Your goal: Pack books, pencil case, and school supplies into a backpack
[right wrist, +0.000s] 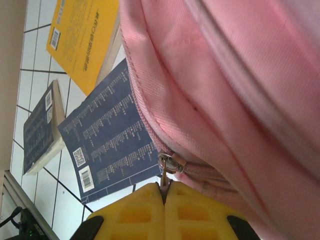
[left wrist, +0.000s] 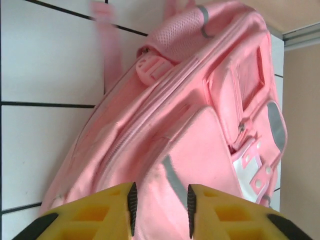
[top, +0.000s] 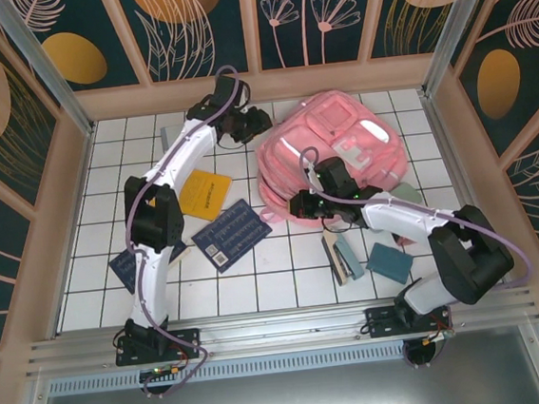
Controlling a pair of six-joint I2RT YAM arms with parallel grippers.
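The pink backpack point(top: 341, 152) lies at the back right of the tiled table. My right gripper point(top: 296, 204) is at its near-left edge, shut on the metal zipper pull point(right wrist: 164, 176) of the partly open zip; the right wrist view has the gripper point(right wrist: 164, 187) hard against the backpack point(right wrist: 225, 75). My left gripper point(top: 260, 122) hovers at the bag's far-left corner, its jaws open over pink fabric point(left wrist: 200, 125) with nothing held between them point(left wrist: 160, 192). The yellow book point(top: 202, 194), navy book point(top: 232, 234) and a smaller dark book point(top: 128, 268) lie flat to the left.
A tan-and-teal stapler-like piece point(top: 342, 257) and a dark teal square pad point(top: 390, 262) lie near the front right, by my right arm. A pale green pouch point(top: 405, 195) rests against the backpack's right side. Wooden walls enclose the table on three sides.
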